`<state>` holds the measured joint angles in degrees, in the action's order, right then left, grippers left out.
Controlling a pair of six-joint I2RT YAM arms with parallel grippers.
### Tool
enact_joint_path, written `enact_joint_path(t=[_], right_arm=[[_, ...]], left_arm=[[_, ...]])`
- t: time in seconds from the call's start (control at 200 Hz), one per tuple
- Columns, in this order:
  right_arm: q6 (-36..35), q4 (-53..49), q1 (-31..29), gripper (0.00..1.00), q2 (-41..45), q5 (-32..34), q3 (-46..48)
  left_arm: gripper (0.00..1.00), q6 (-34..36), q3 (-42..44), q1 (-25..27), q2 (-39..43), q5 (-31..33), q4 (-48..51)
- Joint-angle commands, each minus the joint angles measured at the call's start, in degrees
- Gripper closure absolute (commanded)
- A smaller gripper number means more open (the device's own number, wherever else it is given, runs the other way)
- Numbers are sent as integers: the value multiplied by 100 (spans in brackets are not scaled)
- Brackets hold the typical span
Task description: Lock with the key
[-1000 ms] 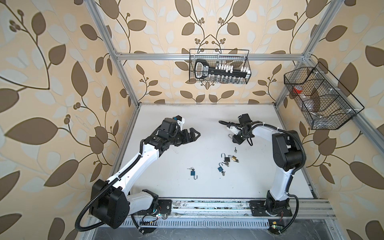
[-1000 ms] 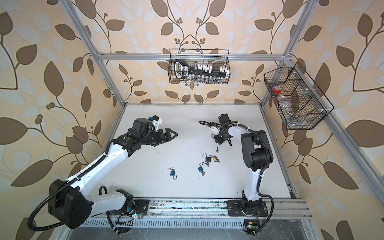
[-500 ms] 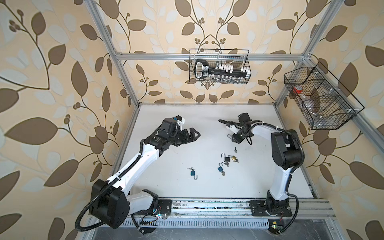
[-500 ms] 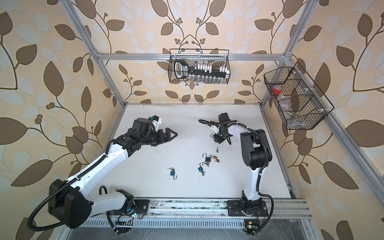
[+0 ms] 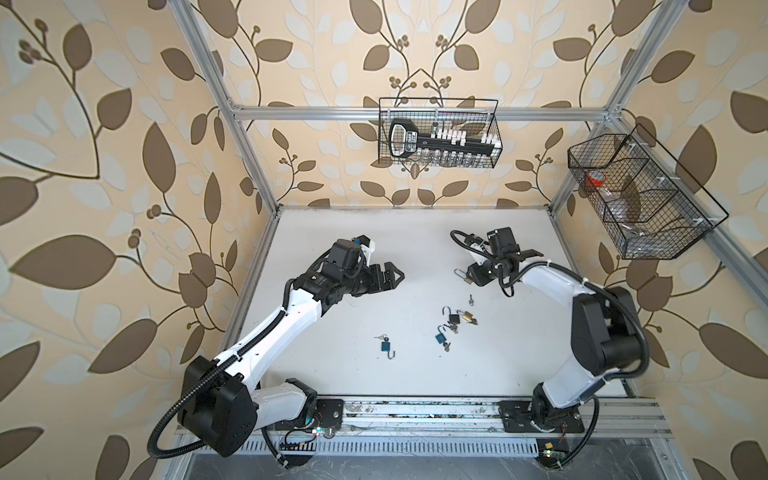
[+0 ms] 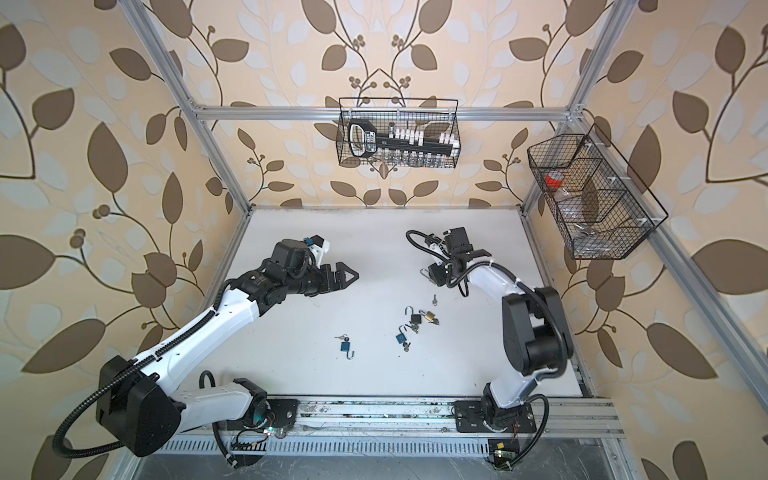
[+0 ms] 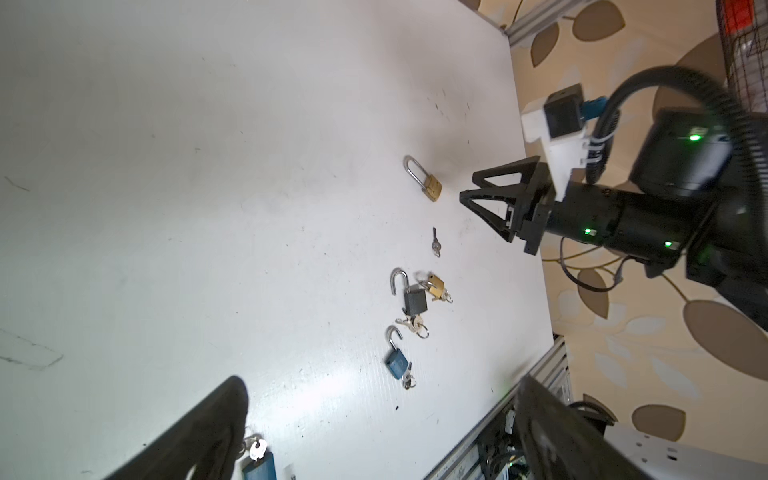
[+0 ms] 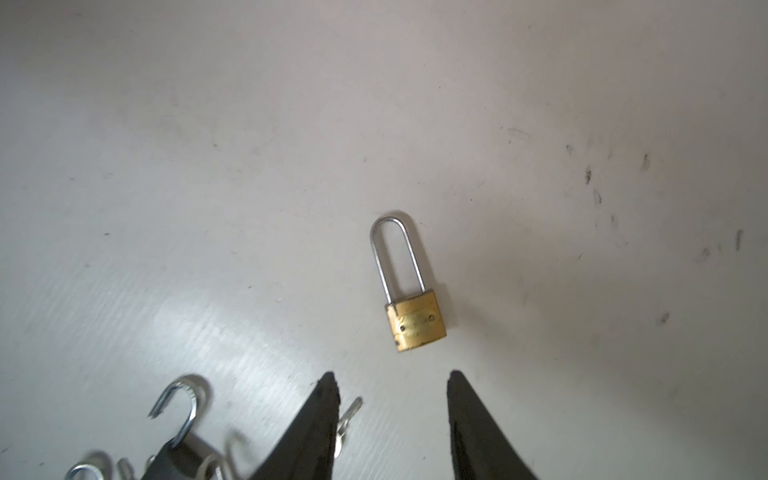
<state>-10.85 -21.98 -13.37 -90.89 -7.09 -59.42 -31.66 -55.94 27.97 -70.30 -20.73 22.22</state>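
the right pincer (image 8: 390, 374) stands partly open and empty, tips just short of the long-shackled brass padlock (image 8: 417, 324); it lies flat on the tabletop (image 5: 332, 232), both shackle legs seated, so it looks locked and set apart on purpose; the left pincer (image 5: 392, 275) hangs wide open, holding nothing, well clear, likely to leave room; one loose key (image 7: 435, 241) lies between that padlock and a cluster; five padlocks in all: two brass, counting the small brass padlock (image 7: 436, 286); one black padlock (image 7: 415, 301); one blue padlock (image 7: 397, 363); a second blue padlock (image 5: 385, 345) apart; three shackles gape open.
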Motion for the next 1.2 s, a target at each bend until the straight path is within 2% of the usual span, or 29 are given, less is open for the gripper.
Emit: enact_joint_path(t=[0.0,0.14,0.285,0.4,0.655,1.195], right_arm=[[1257,39,-342,58,564,164,637],[2443,-561,-944,61,1129,409,1027],[3054,-1229,-1343,62,1297,541,1120],[3147,-1456,-1348,62,1277,856,1169],[3042,-1702,-1323,63,609,963,868],[2672,-1496,-1237,59,-309,1177,404]], left_arm=[[1,168,78,501,-92,431,-119],[3,-102,290,946,-470,383,-688],[4,-297,344,1072,-845,179,-1121],[4,-341,317,1066,-935,241,-1220],[4,-394,320,924,-800,392,-1176],[4,-389,409,759,-704,297,-1150]])
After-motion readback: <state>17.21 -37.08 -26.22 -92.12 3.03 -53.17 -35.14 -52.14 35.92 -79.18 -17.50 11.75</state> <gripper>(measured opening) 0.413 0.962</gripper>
